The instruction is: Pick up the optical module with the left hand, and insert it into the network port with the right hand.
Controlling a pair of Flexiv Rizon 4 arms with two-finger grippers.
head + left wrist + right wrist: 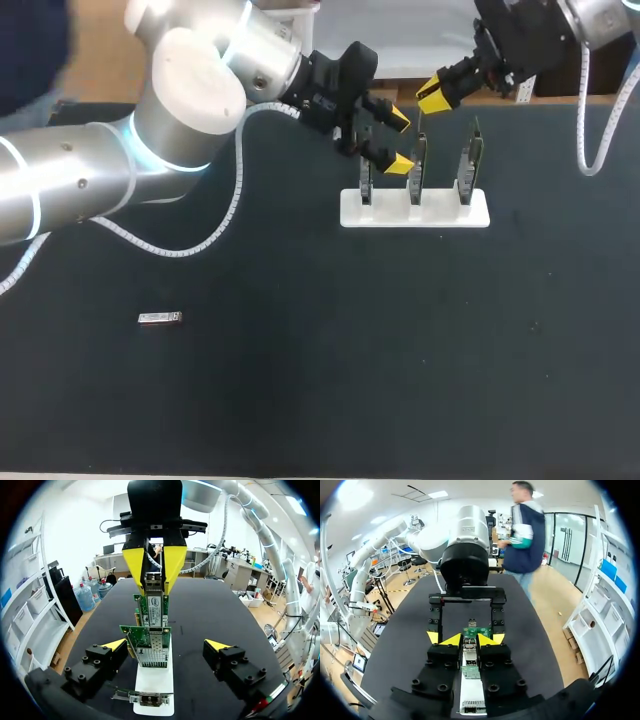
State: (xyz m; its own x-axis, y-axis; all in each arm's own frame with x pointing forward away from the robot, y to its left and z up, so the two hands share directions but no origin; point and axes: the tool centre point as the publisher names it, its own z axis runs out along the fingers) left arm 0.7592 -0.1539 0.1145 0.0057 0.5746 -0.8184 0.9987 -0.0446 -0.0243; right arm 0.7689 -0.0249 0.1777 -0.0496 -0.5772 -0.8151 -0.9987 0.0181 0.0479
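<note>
Above the white stand (415, 210), right gripper (469, 641) points down at a slant, fingers clamped on the optical module (152, 584). Module's lower end sits at the top edge of an upright network card (151, 611) in the stand. Left arm reaches in slanting downward from the stand's left. Left gripper (166, 645) is spread wide, fingers flanking the stand, holding nothing. Small silver part (160, 318) lies well left of the stand.

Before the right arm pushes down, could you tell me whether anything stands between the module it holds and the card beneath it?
Nothing visible does. The right gripper holds the module close above a green card in the white stand; the open left gripper straddles the stand, clear of that gap.
</note>
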